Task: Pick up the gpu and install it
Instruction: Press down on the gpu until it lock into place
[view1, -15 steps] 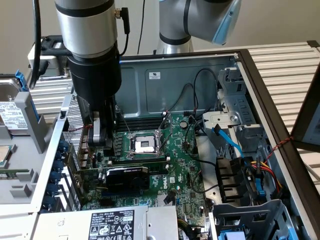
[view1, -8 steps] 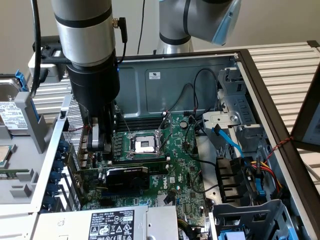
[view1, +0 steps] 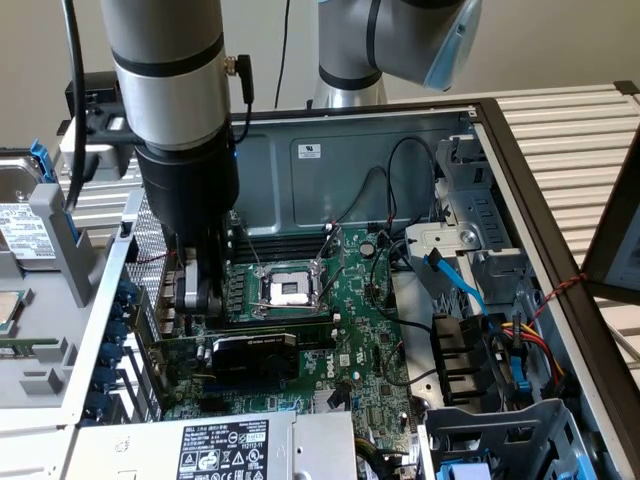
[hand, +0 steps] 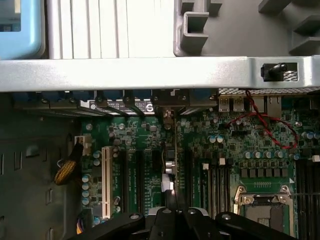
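Gpu (view1: 255, 355) sits on edge across the motherboard (view1: 370, 330), lower centre of the exterior frame, black shroud facing the camera, long edge down along a slot. It reads as seated or nearly so, though that angle can't confirm the connector is fully home. In the wrist view the gpu (hand: 172, 165) runs edge-on as a thin vertical strip mid-frame, its bracket end up at the rear slot openings of the case (hand: 150, 75). That makes sense: the bracket has to line up with the rear cut-out while the card edge drops into the slot.

Gripper (view1: 195, 285) hangs from the arm at left centre of the exterior frame, over the CPU socket (view1: 290, 290) side of the board, above and slightly toward the exterior view's left of the card. From there it looks apart from the gpu, not around it. In the wrist view the gripper (hand: 172, 220) sits bottom centre with the card's near end running in between the dark finger bodies. Whether the fingers are pinching the card or standing clear I can't tell; the tips are hidden.

Wrist is square to the board, tool axis straight down, consistent with a vertical push or release along the slot. The red wire (hand: 265, 125) at upper right of the wrist frame lies well clear of the card.
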